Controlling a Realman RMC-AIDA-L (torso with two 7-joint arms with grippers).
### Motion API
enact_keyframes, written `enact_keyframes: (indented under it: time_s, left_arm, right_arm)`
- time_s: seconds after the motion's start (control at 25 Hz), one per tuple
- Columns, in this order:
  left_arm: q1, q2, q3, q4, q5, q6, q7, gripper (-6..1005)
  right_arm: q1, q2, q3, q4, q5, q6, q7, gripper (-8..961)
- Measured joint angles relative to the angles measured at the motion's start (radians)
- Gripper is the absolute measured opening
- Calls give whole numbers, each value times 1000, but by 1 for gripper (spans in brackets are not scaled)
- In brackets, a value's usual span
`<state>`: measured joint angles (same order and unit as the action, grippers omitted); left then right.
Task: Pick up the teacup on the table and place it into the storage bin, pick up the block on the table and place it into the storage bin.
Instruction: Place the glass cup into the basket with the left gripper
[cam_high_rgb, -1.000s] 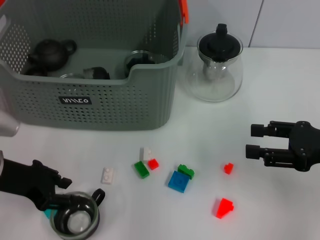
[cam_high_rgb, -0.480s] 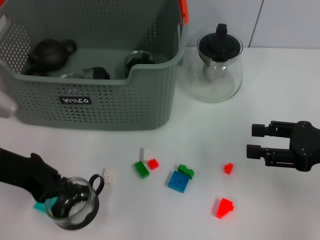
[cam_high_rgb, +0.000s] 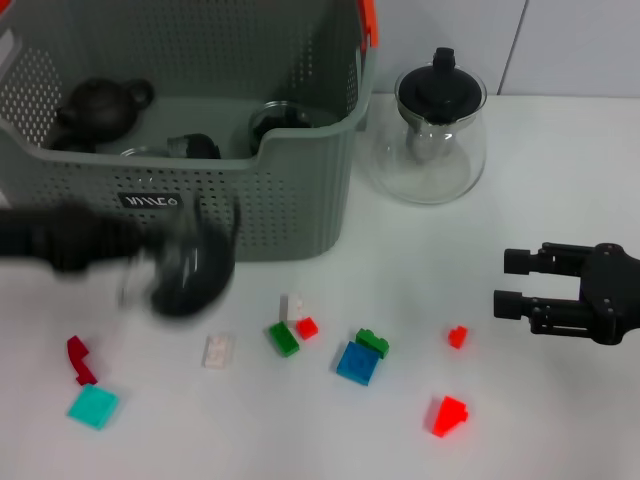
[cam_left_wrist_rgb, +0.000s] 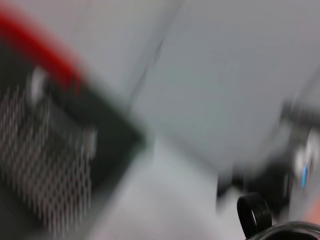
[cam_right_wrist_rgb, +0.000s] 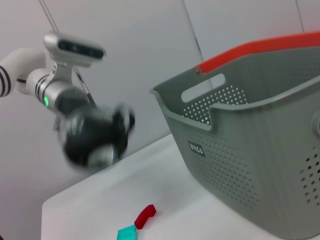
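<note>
**Teacup airborne at the bin's front wall; right arm parked**

I had the left gripper (cam_high_rgb: 150, 262) up off the white surface (cam_high_rgb: 560, 180) with the clear glass teacup with a dark loop handle (cam_high_rgb: 190, 268) in it, level with the front wall of the large grey perforated plastic storage bin (cam_high_rgb: 300, 190) and just in front of its black label. Everything at that end was smeared by motion, so I could not tell how the jaws stood on the cup; I judged they were pinching it only because it hung clear of the surface. The left wrist view gave me the cup's handle (cam_left_wrist_rgb: 254, 214) and part of its rim. From the right wrist view the cup (cam_right_wrist_rgb: 95, 140) hung above the surface, short of the bin (cam_right_wrist_rgb: 260, 150).

I carried it high because the bin wall is tall: the cup must clear the rim before going down, and the dark teapot (cam_high_rgb: 100, 105) and other ware already inside leave limited room.

The right gripper (cam_high_rgb: 520, 282) waited well above the right side of the surface, jaws spread, holding nothing, near the small red block (cam_high_rgb: 457, 336). The blocks lay untouched: a red wedge block (cam_high_rgb: 448, 415), a blue square block (cam_high_rgb: 356, 363), a teal flat block (cam_high_rgb: 93, 406). The glass teapot with a black lid (cam_high_rgb: 432, 135) stood beside the bin, out of my path.
</note>
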<state>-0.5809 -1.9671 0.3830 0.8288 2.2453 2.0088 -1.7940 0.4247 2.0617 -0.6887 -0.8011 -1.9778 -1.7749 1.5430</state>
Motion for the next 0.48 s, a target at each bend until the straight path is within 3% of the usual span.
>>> enact_keyframes:
  time_s: [0.16, 0.28, 0.36, 0.48]
  left_arm:
    - [-34, 10, -128, -40, -210, -18, -15, 65]
    - [-58, 13, -150, -25, -337, -87, -57, 73]
    - [-79, 19, -115, 22, -363, -180, -99, 78]
    - [-116, 38, 27, 119, -302, -364, -209, 86]
  right_arm:
    - [11, -3, 0, 25, 0, 0, -9, 731]
    - [11, -3, 0, 26, 0, -1, -10, 731]
    - [11, -3, 0, 26, 0, -6, -10, 732]
    - [11, -4, 3, 26, 0, -11, -10, 733]
